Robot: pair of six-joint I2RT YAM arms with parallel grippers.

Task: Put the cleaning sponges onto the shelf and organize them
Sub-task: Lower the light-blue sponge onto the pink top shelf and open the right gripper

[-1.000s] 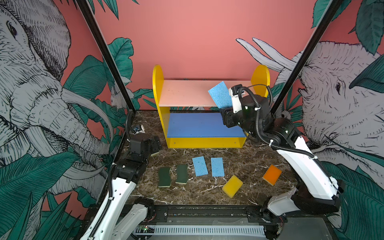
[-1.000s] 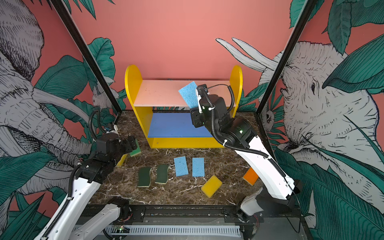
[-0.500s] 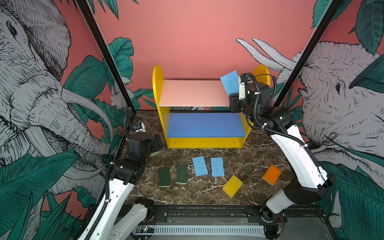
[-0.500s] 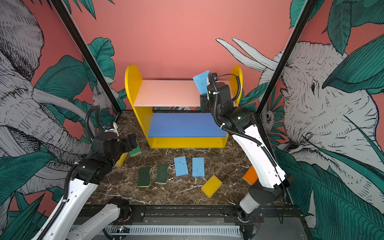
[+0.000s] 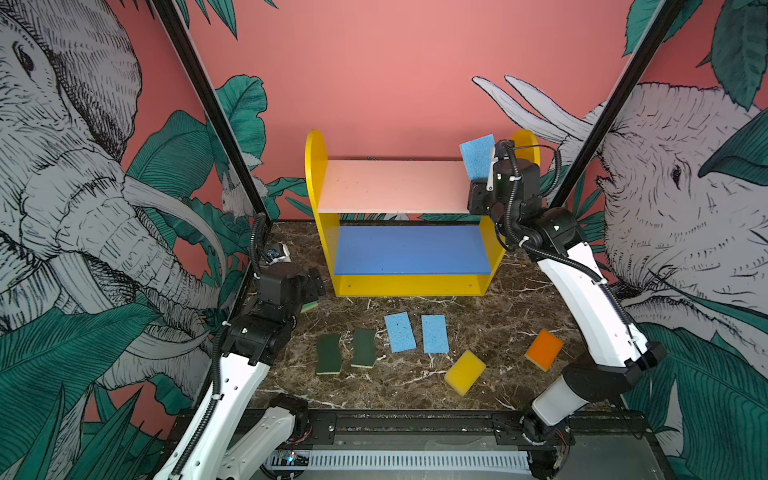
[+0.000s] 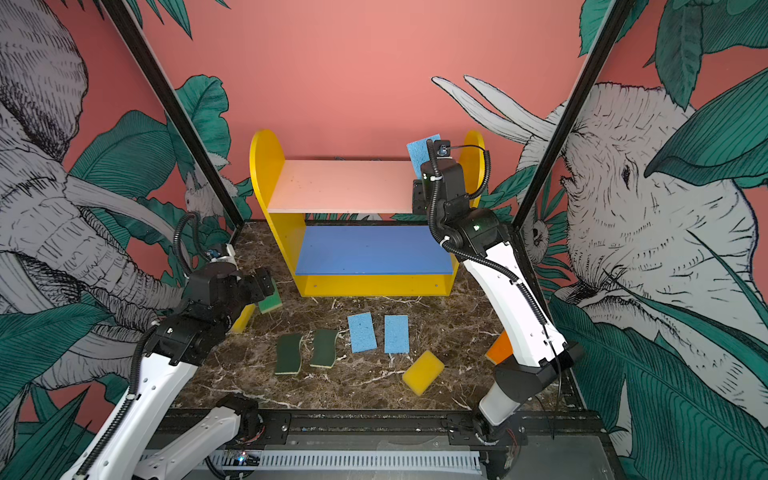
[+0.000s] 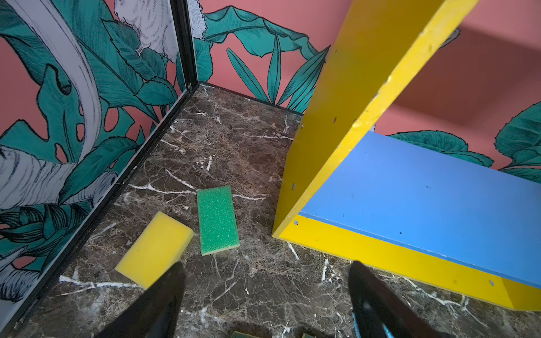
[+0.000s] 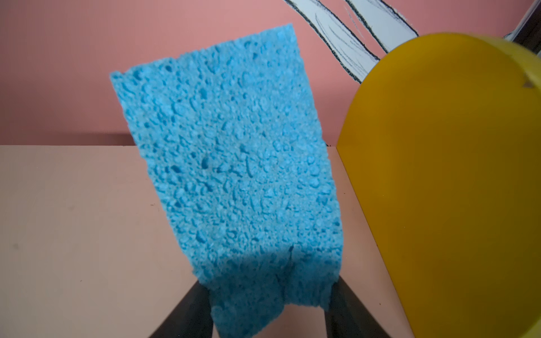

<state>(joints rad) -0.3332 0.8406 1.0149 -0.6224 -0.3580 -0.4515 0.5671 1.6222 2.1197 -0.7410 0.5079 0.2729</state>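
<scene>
The shelf [image 5: 316, 174] stands at the back, its pink top board and blue middle board bare. My right gripper [image 8: 269, 292] is shut on a light-blue sponge [image 8: 228, 164], held upright over the top board's right end [image 5: 478, 156]. Two more light-blue sponges [image 5: 400, 332] [image 5: 434, 333], two dark-green wavy ones [image 5: 328, 354] [image 5: 363, 348], a yellow one [image 5: 464, 372] and an orange one [image 5: 544, 350] lie on the floor. My left gripper [image 7: 267, 266] hangs open above the floor near a bright green sponge [image 7: 217, 219] and a yellow sponge [image 7: 155, 248].
Black frame posts [image 5: 208, 108] [image 5: 598, 124] and printed walls close in both sides. The shelf's yellow right side [image 8: 439, 175] stands close beside the held sponge. A black rail [image 5: 415, 419] runs along the front edge of the marble floor.
The right arm has carried the light-blue sponge up and to the right, from the front of the top board to its right end. The left arm has barely moved.
</scene>
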